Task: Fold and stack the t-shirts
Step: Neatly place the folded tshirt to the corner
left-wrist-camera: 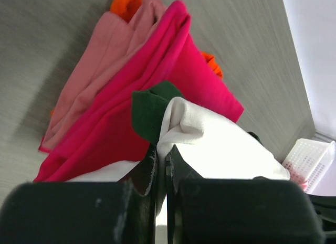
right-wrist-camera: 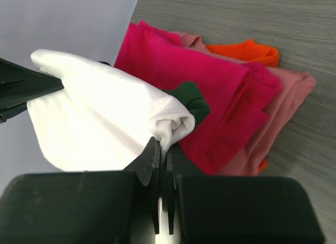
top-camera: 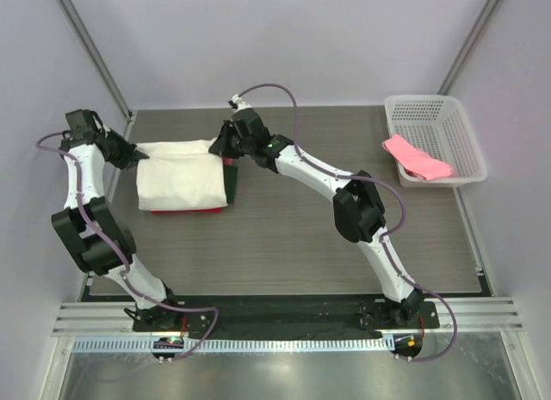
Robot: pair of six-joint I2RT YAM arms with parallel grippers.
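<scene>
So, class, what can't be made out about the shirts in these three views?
- Top view: white shirt covers what lies beneath; only a red and a dark green edge show.
- Right wrist: orange cloth mostly buried under magenta shirt.
- Top view: pink shirt in basket, folds too small to tell.

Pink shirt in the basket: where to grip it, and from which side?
Grip the pink shirt by the end overhanging the left rim of the basket, from above on the table side; it lies outside the mesh walls, so jaws likely close unobstructed.

The t-shirts are soft matt cloth, the table matt grey wood-grain, the basket white plastic mesh.
</scene>
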